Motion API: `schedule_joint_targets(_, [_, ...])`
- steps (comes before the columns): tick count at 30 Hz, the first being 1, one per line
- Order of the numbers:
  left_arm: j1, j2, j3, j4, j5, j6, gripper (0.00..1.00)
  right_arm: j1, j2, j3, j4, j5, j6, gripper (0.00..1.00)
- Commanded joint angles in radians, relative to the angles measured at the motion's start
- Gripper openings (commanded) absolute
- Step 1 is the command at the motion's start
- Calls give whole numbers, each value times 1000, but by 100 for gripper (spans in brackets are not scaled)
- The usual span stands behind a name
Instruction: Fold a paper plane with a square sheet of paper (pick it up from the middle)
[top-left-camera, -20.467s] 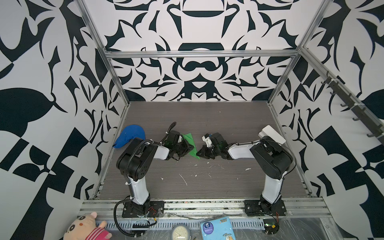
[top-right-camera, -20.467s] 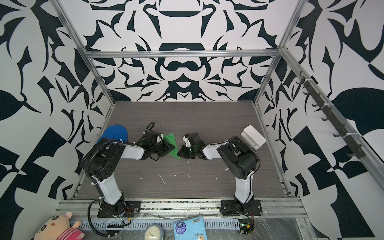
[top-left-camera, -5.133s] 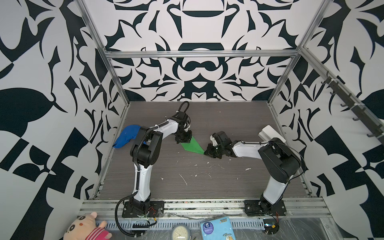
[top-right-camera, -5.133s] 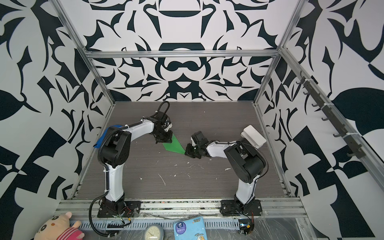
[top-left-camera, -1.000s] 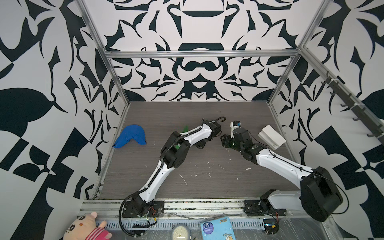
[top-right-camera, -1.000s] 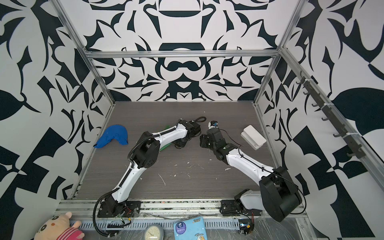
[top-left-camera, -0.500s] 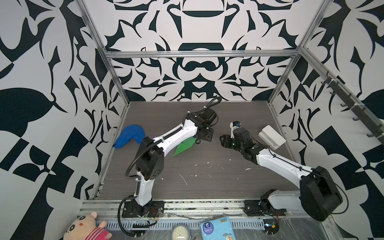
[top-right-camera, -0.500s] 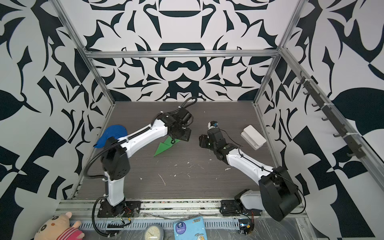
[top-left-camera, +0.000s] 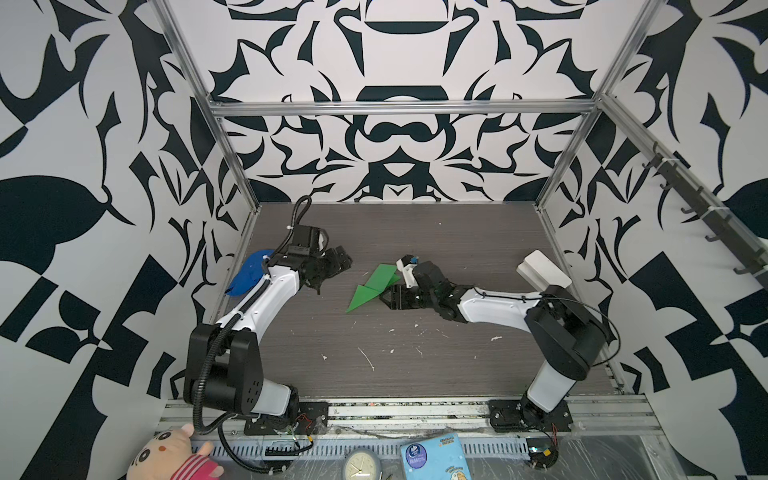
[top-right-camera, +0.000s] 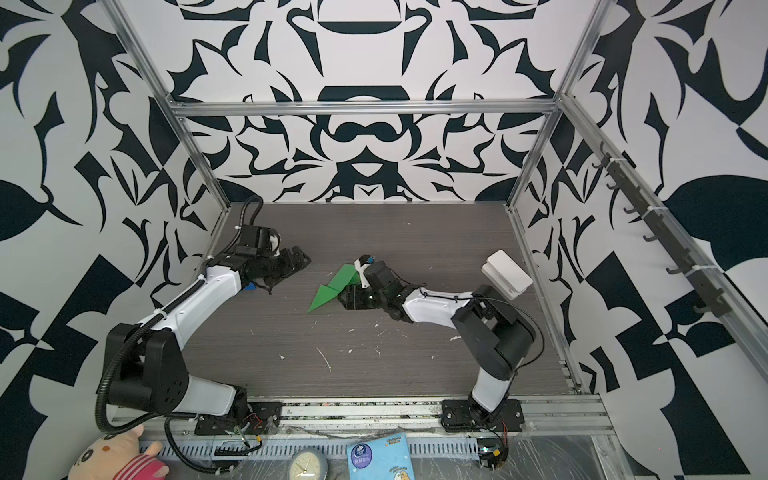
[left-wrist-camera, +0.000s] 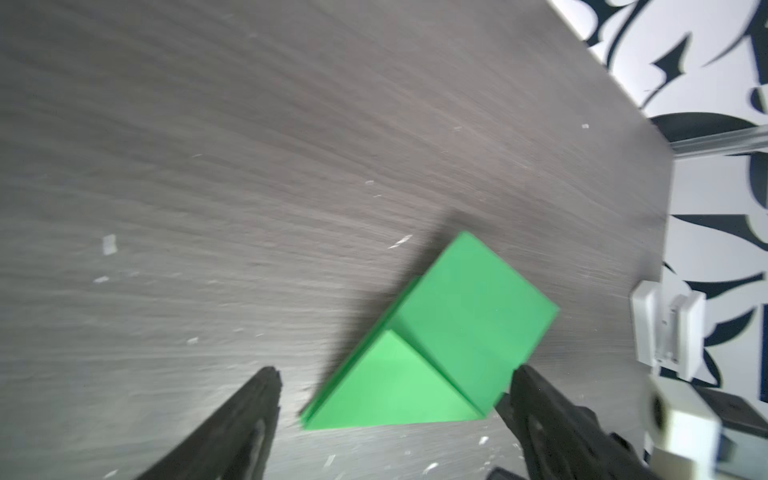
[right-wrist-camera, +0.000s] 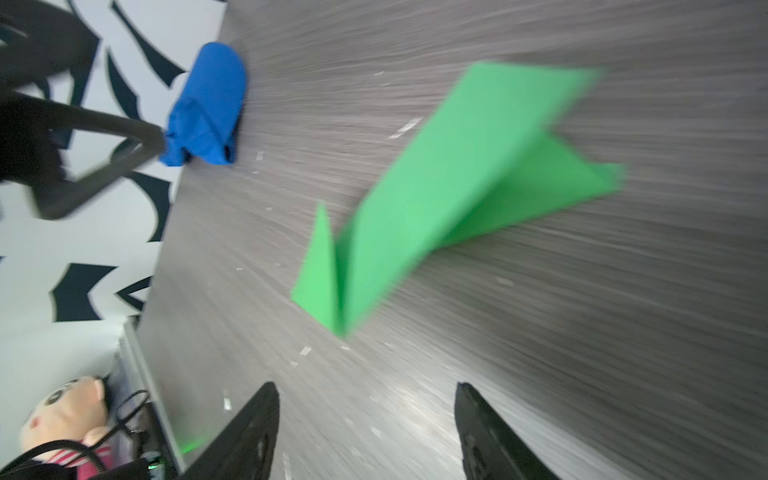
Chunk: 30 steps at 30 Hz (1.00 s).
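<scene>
Two open, empty jaw sets: left tool (top-left-camera: 341, 259) is hanging well apart and right tool (top-left-camera: 388, 298) just beside the plane (top-left-camera: 376, 279), which is lying mid table (top-left-camera: 415, 365), looking light, limp-winged, easily crushed, likely taking a gentle pinch best along its layered centre crease.

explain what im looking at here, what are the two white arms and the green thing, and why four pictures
Two robot arms stand at the front edge of the table, each ending in a two-fingered gripper. Two pictures look down from overhead, nearly the same view; the other two come from cameras on the arms' wrists, looking past the fingers. On the table lies the paper plane, folded from green paper, with a blue cap and a white box off to the sides. The left gripper and right gripper are both open; neither holds anything.
</scene>
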<state>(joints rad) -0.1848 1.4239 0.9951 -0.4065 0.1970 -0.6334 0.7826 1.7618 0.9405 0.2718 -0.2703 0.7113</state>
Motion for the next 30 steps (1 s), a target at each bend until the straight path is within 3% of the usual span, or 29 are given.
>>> schedule_joint_targets(1, [50,-61,-37,68,40,-48,94,6,50,53,118,-6,93,68])
schedule_joint_targets(9, [71,-81,-53,58,41,-24,99,7,170,131,154,-58,145,51])
schedule_joint_targets(15, [71,-77,-54,64,70,-11,100,-5,176,121,175,-41,185,31])
schedule_joint_targets(21, [68,-75,-53,78,104,17,100,-31,156,89,202,-37,253,3])
schedule_joint_targets(25, [18,-86,-58,116,134,71,100,-71,90,55,103,0,286,0])
schedule_joint_targets(30, [-156,-90,-61,174,25,190,100,-153,-31,-26,-34,23,338,0])
